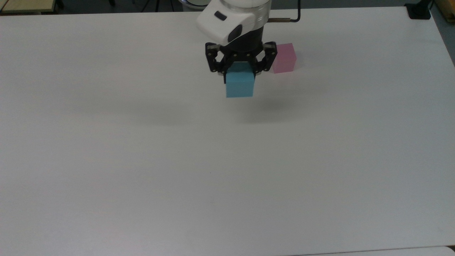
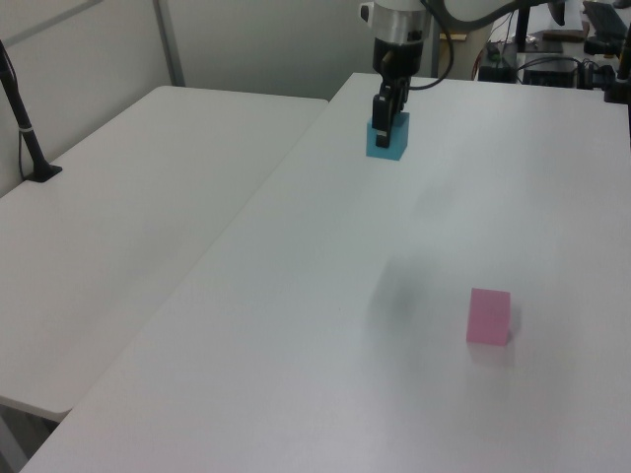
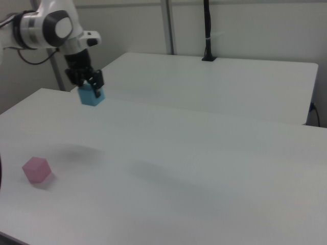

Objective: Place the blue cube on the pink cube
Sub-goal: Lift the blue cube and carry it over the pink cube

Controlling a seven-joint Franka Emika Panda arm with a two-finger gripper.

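My gripper (image 1: 240, 73) is shut on the blue cube (image 1: 240, 85) and holds it high above the white table (image 1: 142, 160). The same light blue cube (image 2: 387, 141) hangs under the black fingers in the left view, and in the right view it (image 3: 92, 95) hangs below the gripper (image 3: 91, 88). The pink cube (image 1: 285, 58) rests on the table, just right of the gripper in the top view. In the left view the pink cube (image 2: 489, 315) sits far below and nearer the camera; in the right view it (image 3: 36, 169) lies near the bottom left.
A second white table (image 2: 138, 197) adjoins this one on the left view's left. A black post (image 2: 25, 123) is clamped at its far edge; the same post (image 3: 207, 30) stands at the back in the right view. A black mount (image 1: 419, 10) sits at the top view's upper right corner.
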